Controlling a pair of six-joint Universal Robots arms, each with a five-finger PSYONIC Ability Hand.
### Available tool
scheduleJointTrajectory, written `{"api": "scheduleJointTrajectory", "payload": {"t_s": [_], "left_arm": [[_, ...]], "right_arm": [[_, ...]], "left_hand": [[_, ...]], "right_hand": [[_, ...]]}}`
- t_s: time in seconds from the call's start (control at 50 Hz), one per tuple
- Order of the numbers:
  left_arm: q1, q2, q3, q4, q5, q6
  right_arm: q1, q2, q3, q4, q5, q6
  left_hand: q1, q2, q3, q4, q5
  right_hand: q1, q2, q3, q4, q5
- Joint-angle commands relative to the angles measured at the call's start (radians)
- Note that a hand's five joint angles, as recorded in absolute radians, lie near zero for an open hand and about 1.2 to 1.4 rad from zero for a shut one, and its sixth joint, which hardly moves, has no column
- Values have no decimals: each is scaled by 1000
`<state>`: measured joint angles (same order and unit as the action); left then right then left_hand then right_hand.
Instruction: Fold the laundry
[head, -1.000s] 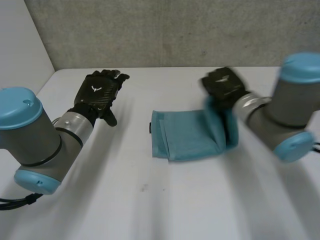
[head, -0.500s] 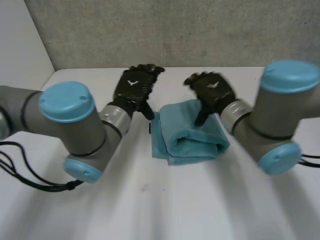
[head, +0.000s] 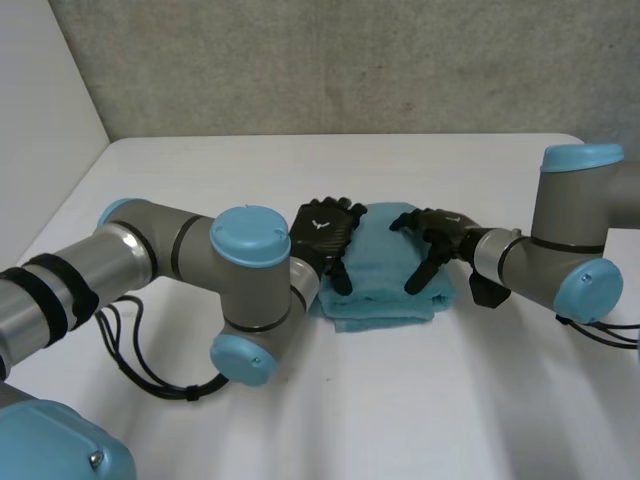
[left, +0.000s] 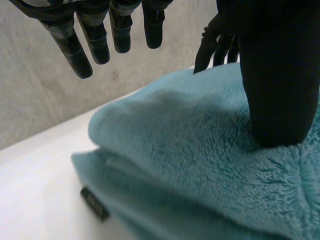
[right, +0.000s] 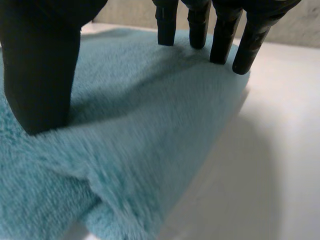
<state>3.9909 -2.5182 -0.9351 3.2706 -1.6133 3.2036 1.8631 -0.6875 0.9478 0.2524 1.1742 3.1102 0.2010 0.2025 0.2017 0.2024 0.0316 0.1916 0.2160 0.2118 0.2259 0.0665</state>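
Towel (head: 385, 272) folded and pressed at mid-table

At the left of the head view we see the left arm (head: 150, 260) reaching across the white table (head: 400, 400). The left hand (head: 325, 228) lies on the left part of the teal towel. We read this hand as open: its fingers are straight and grasp nothing, and its thumb points down onto the cloth. In the left wrist view the fingers (left: 100, 37) hang above the towel (left: 190, 165) without touching it. The thumb (left: 277, 75) sinks its tip into the top layer. A small black tag (left: 94, 202) sticks out from a lower layer, at the edge below the fingertips.

The towel sits folded in thick layers near the middle of the table, between the two arms, with a strip of bare cloth showing between the hands.

Further right, the right hand (head: 437, 235) lies on the right part of the towel. We take it as open as well. In the right wrist view its straight fingers (right: 225, 35) reach out over the towel (right: 140, 130) near its far edge. We cannot tell whether they touch it. Its thumb (right: 42, 65) presses into the pile. The right arm (head: 570, 250) comes in from the right.
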Motion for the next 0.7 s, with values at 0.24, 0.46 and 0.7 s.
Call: {"api": "scheduleJointTrajectory", "payload": {"t_s": [0.24, 0.46, 0.7], "left_arm": [[-6, 255, -117, -52, -2, 79], [117, 626, -233, -55, -13, 70], [327, 920, -465, -184, 3, -13]], "right_arm": [[11, -146, -55, 24, 16, -99], [-30, -564, 155, -186, 226, 13], [-82, -802, 362, -220, 275, -22]], "left_hand": [[21, 20, 21, 20, 16], [12, 11, 12, 11, 7], [-2, -4, -3, -4, -7]], "right_hand": [[-17, -42, -37, -51, -66], [-17, -42, -37, -51, -66], [-17, -42, -37, -51, -66]]}}
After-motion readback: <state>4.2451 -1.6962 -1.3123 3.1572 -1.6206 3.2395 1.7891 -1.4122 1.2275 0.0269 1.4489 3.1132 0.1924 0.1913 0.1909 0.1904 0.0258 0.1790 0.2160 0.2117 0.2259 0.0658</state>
